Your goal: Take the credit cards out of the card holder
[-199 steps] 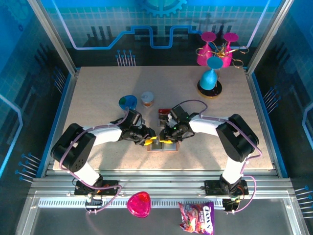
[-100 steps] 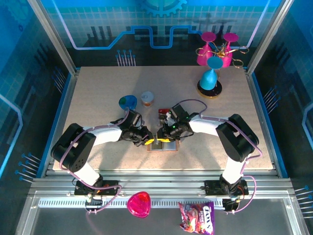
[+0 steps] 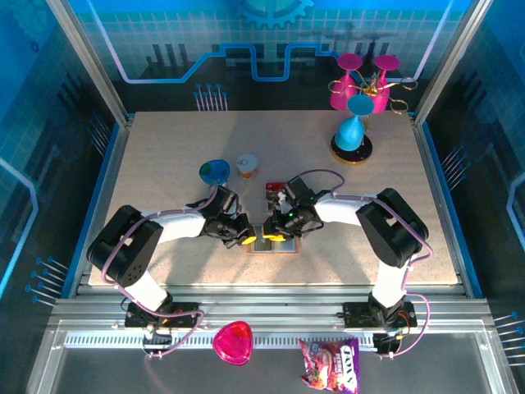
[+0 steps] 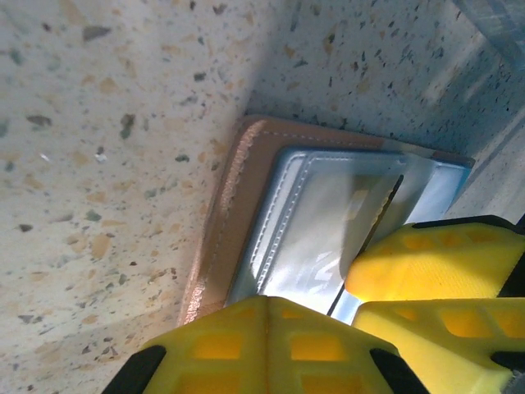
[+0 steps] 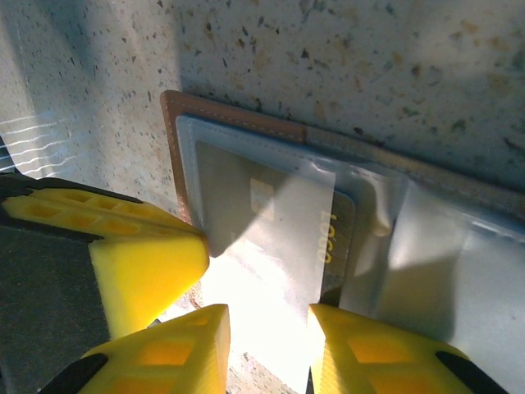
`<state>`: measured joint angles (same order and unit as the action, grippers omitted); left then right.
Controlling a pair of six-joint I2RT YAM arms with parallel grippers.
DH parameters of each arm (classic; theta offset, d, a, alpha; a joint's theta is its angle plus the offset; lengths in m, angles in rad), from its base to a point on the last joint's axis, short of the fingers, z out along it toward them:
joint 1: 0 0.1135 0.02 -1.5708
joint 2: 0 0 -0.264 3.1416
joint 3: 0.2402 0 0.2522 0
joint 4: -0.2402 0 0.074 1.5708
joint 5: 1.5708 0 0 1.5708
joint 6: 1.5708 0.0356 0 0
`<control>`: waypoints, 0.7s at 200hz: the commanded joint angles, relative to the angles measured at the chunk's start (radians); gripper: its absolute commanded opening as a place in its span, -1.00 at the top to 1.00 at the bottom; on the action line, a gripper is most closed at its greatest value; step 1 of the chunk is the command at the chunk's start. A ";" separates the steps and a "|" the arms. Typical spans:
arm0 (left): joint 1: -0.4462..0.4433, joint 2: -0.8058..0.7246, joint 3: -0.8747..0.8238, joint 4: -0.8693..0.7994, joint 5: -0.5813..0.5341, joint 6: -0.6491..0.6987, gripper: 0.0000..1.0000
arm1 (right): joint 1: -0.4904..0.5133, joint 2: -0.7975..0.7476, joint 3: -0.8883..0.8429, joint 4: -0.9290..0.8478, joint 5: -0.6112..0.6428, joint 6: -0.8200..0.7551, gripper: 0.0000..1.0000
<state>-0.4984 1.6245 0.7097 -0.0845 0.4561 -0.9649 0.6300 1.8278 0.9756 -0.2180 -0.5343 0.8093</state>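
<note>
The card holder point(image 4: 217, 238) lies open and flat, low and centre on the counter point(image 3: 164, 156), near the counter's front edge. A card point(image 5: 332, 238) sits in its clear pocket. Your left jaws are closed at its left edge; you cannot tell whether they pinch anything. Your right jaws stand partly open over the pocket, gripping nothing. Bare counter spreads left and right.

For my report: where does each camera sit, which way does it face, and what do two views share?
Top external: above and behind the bases, looking down at the table; both arms, left gripper and right gripper show.
Left wrist: looks down on the card holder; yellow fingers show.
Right wrist: same target; its yellow fingers show.
All share the card holder.
</note>
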 commanded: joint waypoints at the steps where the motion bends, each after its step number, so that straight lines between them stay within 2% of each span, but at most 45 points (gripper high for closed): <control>1: 0.006 0.023 -0.012 -0.039 -0.019 0.025 0.89 | 0.017 0.005 0.017 -0.067 0.032 -0.028 0.38; 48: 0.007 0.029 -0.011 -0.040 -0.018 0.026 0.89 | 0.016 -0.009 0.040 -0.144 0.088 -0.067 0.38; 140: 0.009 0.018 0.003 -0.049 -0.011 0.026 0.88 | 0.007 -0.049 0.057 -0.176 0.107 -0.081 0.37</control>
<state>-0.4961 1.6356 0.7097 -0.0795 0.4603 -0.9611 0.6346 1.8172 1.0157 -0.3420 -0.4564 0.7456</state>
